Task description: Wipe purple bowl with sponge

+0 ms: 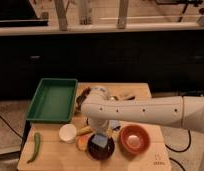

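On the light wooden table (50, 150), a long green pepper (36, 146) is lying at the left, in front of a rectangular green plastic tray (53, 99). A small white cup (67, 132) is standing next, with an orange vegetable piece (83, 142) just beside it. The small round dark purple bowl (101, 149) is holding the pale blue-grey rectangular sponge (99, 141). The gripper (101, 131) is hanging directly over the sponge; whether it is gripping I cannot tell. The white robot arm (145, 113) is covering some items behind it. A round orange-red bowl (134, 139) is sitting at the right, and a small printed mark (157, 161) there is unreadable.
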`<control>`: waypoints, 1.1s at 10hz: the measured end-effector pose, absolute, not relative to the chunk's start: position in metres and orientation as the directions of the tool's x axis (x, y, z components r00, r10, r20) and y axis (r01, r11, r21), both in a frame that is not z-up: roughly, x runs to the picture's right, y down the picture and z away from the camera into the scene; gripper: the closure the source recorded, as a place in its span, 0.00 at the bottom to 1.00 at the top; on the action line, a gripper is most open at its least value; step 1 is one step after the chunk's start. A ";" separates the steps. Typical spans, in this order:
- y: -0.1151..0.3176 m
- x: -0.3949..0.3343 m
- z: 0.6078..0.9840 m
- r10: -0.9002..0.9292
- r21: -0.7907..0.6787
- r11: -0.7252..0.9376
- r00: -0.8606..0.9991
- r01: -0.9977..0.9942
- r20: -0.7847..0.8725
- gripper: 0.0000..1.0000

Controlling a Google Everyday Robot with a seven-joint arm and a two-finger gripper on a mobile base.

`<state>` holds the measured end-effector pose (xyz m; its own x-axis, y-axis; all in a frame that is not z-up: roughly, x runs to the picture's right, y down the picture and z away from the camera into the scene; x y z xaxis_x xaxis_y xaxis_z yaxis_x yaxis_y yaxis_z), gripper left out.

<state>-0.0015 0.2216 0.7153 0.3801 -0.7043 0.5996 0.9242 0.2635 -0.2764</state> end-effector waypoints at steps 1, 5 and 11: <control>0.221 -0.005 0.718 -0.709 -0.258 0.257 0.363 0.931 0.605 1.00; 0.234 -0.043 0.718 -0.731 -0.153 0.172 0.230 0.973 0.642 1.00; 0.267 -0.031 0.675 -0.741 -0.071 0.148 0.158 0.986 0.652 1.00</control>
<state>-0.0313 0.2670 0.6753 0.1583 -0.7413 0.6523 0.9864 0.1479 -0.0712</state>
